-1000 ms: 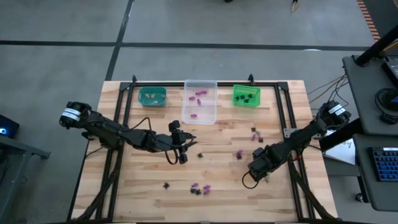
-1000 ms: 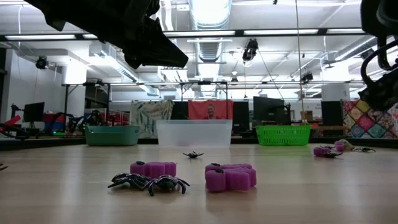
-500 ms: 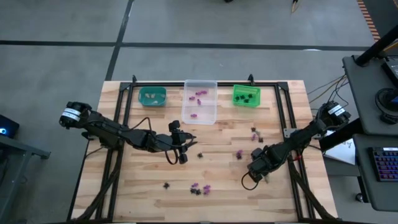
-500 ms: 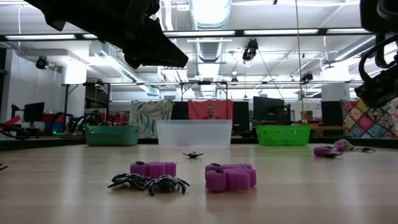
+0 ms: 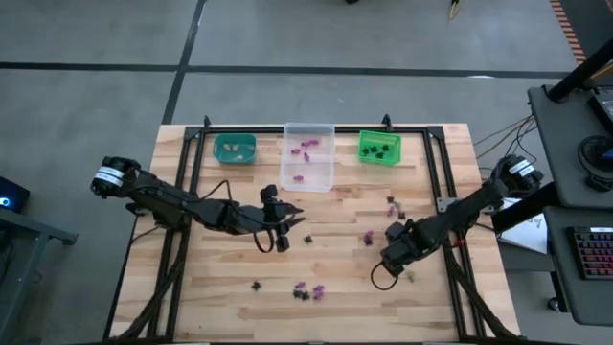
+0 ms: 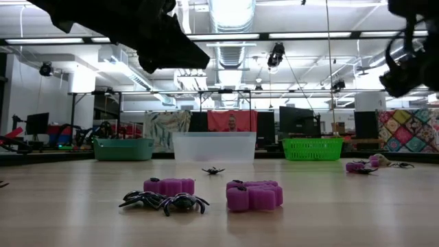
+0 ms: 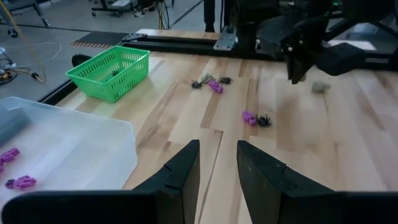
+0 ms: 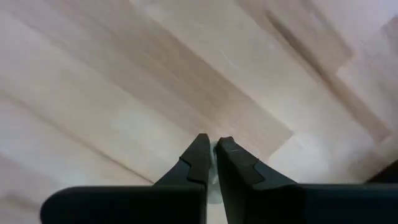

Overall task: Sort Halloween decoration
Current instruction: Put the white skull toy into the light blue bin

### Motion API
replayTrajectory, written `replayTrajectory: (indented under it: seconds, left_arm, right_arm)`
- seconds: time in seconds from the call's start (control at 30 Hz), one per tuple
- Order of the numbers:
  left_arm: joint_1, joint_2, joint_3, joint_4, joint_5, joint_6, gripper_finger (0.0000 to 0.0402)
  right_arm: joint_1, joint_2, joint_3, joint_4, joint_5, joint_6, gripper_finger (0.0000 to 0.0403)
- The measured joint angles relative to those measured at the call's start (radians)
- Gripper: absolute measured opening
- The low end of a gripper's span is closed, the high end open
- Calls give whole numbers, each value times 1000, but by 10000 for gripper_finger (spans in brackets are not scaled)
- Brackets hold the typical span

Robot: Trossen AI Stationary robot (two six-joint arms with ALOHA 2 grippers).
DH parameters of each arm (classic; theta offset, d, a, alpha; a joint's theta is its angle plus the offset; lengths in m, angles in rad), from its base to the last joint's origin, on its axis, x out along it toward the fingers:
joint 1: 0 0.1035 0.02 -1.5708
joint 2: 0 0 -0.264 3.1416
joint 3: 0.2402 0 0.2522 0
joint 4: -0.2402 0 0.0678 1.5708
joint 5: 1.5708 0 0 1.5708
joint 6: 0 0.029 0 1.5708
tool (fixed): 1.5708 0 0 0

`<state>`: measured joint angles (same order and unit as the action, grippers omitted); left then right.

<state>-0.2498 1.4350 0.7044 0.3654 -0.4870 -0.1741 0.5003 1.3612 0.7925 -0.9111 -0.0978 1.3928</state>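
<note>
The right gripper hangs just over the bare wood of the table, well away from the clear bin, out toward the right front part of the table. Its two fingers are squeezed almost together. A thin pale bit shows in the slit between them, but I cannot tell if it is a trinket. A small pale trinket lies on the wood just beside this gripper, not touching it. It is too blurry to tell which way it points. The left gripper waits in front of the clear bin, near the bin's front wall. Its fingers are a little way apart and hold nothing. Purple trinkets lie inside the clear bin. To the right of that bin sits the green bin with black trinkets in it. To the left sits the teal bin with pale bits inside. More trinkets lie loose on the wood, far in front of the clear bin. There, two purple pieces lie flat, with their long sides running across the low view. Two black spiders sit just beside them with their legs spread out. One more black spider lies closer to the clear bin.
</note>
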Motion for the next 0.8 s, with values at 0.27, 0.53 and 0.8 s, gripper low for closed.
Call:
replayTrajectory:
  seconds: [0.27, 0.53, 0.8]
  left_arm:
    - [-30, -178, 0, -122, -1, 8, 88]
    - [-72, -433, 0, -244, -4, 39, 88]
    - [-84, -582, -14, -288, -65, 98, 88]
  right_arm:
    - [-154, -82, 101, 199, 266, -304, 13]
    - [-420, -33, 152, 803, 303, -911, 13]
    - [-641, 221, 234, 1459, 300, -1284, 13]
